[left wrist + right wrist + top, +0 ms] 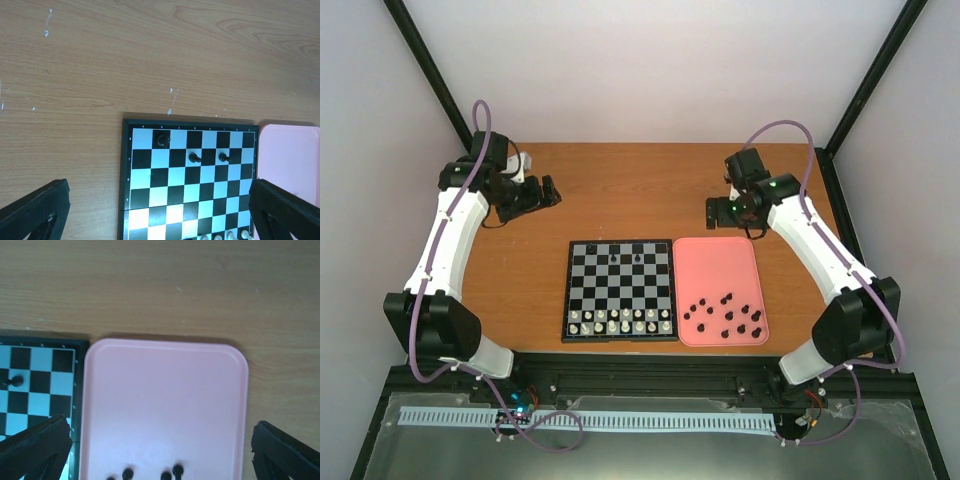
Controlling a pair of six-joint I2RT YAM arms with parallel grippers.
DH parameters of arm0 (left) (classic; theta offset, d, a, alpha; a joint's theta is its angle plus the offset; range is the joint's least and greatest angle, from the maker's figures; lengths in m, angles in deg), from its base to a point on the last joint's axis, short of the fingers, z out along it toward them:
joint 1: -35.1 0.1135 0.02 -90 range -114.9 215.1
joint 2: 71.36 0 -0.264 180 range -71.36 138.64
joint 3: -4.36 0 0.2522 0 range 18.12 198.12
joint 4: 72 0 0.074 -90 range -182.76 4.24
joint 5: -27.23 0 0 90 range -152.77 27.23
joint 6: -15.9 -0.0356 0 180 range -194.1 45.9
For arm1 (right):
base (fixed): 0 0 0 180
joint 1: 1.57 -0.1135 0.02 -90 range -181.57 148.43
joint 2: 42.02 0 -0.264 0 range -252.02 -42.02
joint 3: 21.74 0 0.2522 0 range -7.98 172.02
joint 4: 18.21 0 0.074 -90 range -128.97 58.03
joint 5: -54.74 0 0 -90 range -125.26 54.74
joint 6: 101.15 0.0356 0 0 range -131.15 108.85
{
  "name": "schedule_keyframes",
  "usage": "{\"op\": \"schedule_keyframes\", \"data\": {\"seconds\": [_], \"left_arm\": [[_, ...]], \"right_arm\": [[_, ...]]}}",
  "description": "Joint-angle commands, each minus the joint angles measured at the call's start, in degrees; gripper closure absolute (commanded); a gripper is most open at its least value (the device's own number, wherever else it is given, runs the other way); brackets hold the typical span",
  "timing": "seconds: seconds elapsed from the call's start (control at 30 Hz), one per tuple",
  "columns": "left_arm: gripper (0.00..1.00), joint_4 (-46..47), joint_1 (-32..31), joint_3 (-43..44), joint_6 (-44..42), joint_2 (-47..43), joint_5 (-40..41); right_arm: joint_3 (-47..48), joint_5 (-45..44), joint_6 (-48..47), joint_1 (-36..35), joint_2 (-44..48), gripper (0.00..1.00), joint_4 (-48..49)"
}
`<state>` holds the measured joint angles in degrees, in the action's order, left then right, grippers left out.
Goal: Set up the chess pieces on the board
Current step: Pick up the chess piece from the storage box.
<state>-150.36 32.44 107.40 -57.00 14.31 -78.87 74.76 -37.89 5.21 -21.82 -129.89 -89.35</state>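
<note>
while left fingers (35, 210), right fingers (285, 452) gape empty, black chess pieces (725, 298) dot tray (720, 258), three on board (620, 288).

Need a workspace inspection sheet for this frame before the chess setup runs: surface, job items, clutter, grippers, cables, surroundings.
Surface: brown wooden table, a few pale scuffs.
Job's things: small black-and-grey chequered chessboard in the centre; three tiny black chess pieces on its far rows, the others loose at the near end of the pink rounded plastic tray beside its right edge; tiny white pieces fill the near two rows.
Clutter: nothing seen.
Grippers: left gripper and right gripper both open, empty, over the table beyond the board.
Cables: purple cables run along each arm, away from the board.
Surroundings: white walls, black frame posts.
</note>
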Motion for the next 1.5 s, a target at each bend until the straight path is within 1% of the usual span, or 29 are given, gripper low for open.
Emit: {"op": "schedule_keyframes", "data": {"seconds": [0.0,0.07,0.17,0.3,0.4,0.47,0.6,0.73,0.9,1.03,1.37,1.47], "left_arm": [[0.00,-0.60,-0.18,0.22,-0.19,-0.96,-1.26],[0.00,-0.14,-0.16,-0.09,0.05,-1.20,-1.79],[0.00,0.34,-0.19,-0.76,0.19,-1.43,-2.04],[0.00,0.60,-0.19,-2.26,0.07,-1.76,-2.29],[0.00,1.32,-0.16,-3.97,0.42,-2.31,-3.12],[0.00,1.72,-0.21,-4.87,0.61,-2.71,-3.70],[0.00,1.95,-0.16,-5.78,0.65,-3.05,-4.04],[0.00,1.87,-0.17,-5.87,0.67,-3.34,-4.44],[0.00,1.92,-0.17,-6.08,0.74,-3.67,-4.47],[0.00,2.08,-0.16,-6.07,0.66,-3.77,-4.18],[0.00,2.02,-0.18,-6.22,0.65,-3.76,-3.84],[0.00,1.97,-0.19,-5.96,0.65,-3.67,-3.83]], "right_arm": [[0.39,-3.93,0.94,1.43,3.70,0.05,-8.59],[-2.12,-2.88,2.50,2.48,5.86,0.09,-12.26],[-8.55,-0.58,5.86,3.27,10.34,0.13,-15.10],[-17.24,2.45,11.03,3.71,16.83,0.17,-16.28],[-23.61,4.92,14.28,4.15,20.01,0.22,-16.29],[-27.03,6.35,16.09,4.35,21.81,0.28,-15.91],[-32.25,7.30,17.95,4.82,24.04,0.36,-14.33],[-34.25,7.24,16.91,6.17,23.27,0.43,-12.58],[-37.24,8.07,15.27,10.51,23.01,0.46,-10.95],[-39.19,8.79,13.98,12.47,22.40,0.48,-9.42],[-38.07,8.27,10.13,15.82,16.63,0.50,-5.20],[-38.56,8.89,10.07,16.12,15.84,0.53,-4.12]]}}
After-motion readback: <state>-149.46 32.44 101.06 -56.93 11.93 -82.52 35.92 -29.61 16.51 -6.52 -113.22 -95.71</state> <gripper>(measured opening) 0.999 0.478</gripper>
